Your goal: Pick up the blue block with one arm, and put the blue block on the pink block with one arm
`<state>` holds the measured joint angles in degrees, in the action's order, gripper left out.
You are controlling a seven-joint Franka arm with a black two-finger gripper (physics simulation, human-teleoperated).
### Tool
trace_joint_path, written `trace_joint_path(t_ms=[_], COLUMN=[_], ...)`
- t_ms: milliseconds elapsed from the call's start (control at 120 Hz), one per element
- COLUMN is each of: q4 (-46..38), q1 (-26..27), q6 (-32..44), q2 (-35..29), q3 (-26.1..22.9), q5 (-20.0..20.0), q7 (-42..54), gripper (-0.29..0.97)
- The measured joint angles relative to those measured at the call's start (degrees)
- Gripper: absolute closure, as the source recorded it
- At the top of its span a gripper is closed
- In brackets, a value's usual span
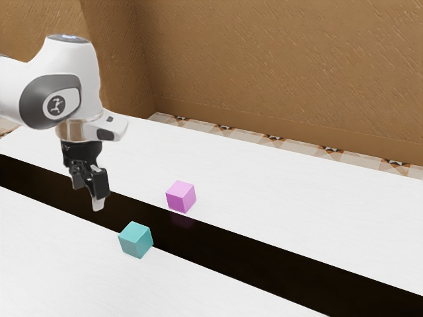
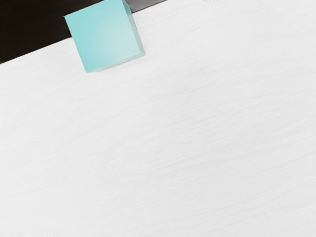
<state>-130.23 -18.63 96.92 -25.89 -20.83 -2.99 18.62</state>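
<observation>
With my pincer (image 1: 91, 195) spread and empty above the table (image 1: 277, 191), the blue block (image 1: 135, 239) rests at the white surface's edge beside the black band (image 1: 264, 264), near the pink block (image 1: 180, 196), and, judged light, rigid and smooth, should be gripped on two opposite flat faces.

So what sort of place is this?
Likely a simulated tabletop test room: a white table with a black stripe, a blue block and pink block on it, bare brown walls behind.

blue block (image 2: 103, 37) corner cropped; arm (image 1: 59, 72) cut by frame edge
</observation>
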Motion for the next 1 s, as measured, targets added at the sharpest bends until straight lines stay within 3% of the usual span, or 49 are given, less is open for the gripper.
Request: trace_joint_path(t_ms=[325, 533, 1000], q4=[1.86, 1.47, 2.06], q1=[-2.61, -5.39, -5.24], q6=[7.11, 9.9, 15.16], q2=[13.47, 15.89, 25.22], q3=[0.08, 0.07, 0.01], q5=[3.5, 4.83, 6.08], q7=[-4.23, -4.94, -5.86], gripper=[0.0, 0.0, 0.0])
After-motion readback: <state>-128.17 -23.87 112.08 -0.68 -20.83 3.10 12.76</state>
